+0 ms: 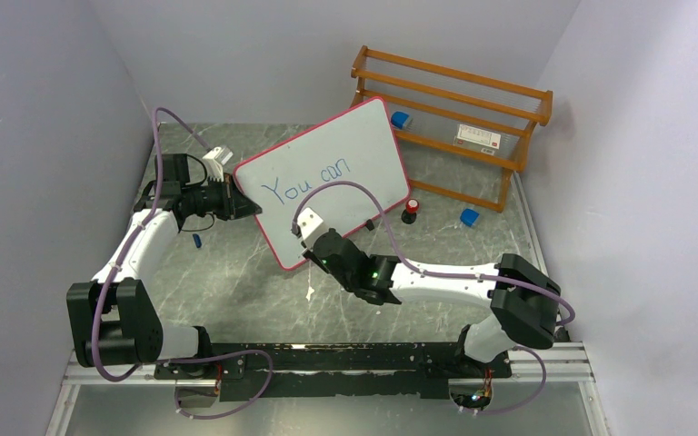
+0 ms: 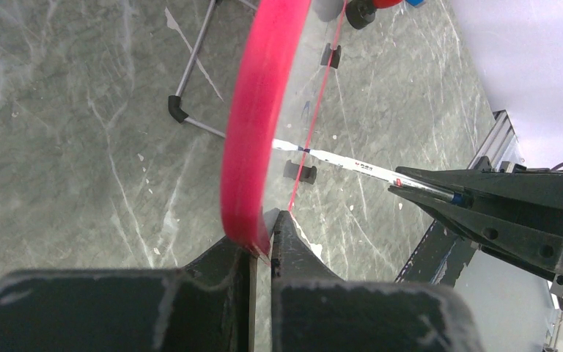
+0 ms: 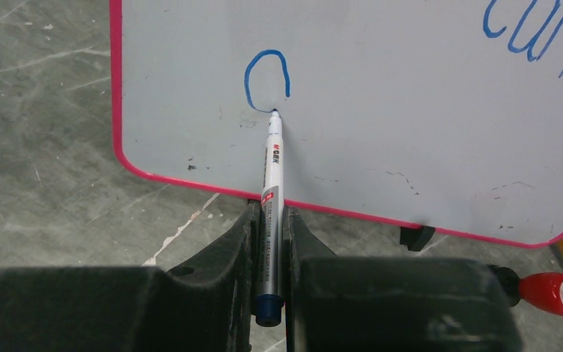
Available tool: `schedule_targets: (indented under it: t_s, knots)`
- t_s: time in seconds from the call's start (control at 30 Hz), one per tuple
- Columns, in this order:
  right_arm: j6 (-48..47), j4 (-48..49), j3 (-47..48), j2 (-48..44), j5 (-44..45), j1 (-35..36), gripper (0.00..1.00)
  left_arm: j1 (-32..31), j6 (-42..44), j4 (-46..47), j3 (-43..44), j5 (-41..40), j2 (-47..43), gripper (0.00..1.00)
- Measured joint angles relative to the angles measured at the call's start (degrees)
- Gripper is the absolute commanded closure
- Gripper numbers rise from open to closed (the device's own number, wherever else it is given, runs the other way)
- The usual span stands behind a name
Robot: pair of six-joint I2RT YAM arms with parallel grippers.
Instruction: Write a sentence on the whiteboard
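The whiteboard (image 1: pixel 363 145) stands tilted on the table, pink-framed, with the sentence (image 1: pixel 307 182) reading "You can" in blue. In the right wrist view the whiteboard (image 3: pixel 381 95) also bears a fresh blue curved stroke (image 3: pixel 266 77) on a second line. My left gripper (image 1: pixel 247 207) is shut on the board's left edge; its frame (image 2: pixel 253 125) sits between the jaws. My right gripper (image 1: pixel 309 238) is shut on a blue marker (image 3: pixel 272 183), whose tip touches the board at the stroke's lower end. The marker also shows in the left wrist view (image 2: pixel 352 163).
A wooden rack (image 1: pixel 459 118) stands behind the board at the back right. A red-capped black object (image 1: pixel 411 211) and a small blue cube (image 1: pixel 469 216) lie right of the board. A small blue item (image 1: pixel 197 241) lies near the left arm. Grey walls enclose the table.
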Motion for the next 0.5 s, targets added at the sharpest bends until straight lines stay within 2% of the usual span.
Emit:
schedule_targets:
  t_s: [0.5]
  knots:
    - [-0.8, 3.0, 0.0, 0.0, 1.5, 0.0, 1.00, -0.1, 0.0, 0.0, 0.0, 0.0, 0.0, 0.95]
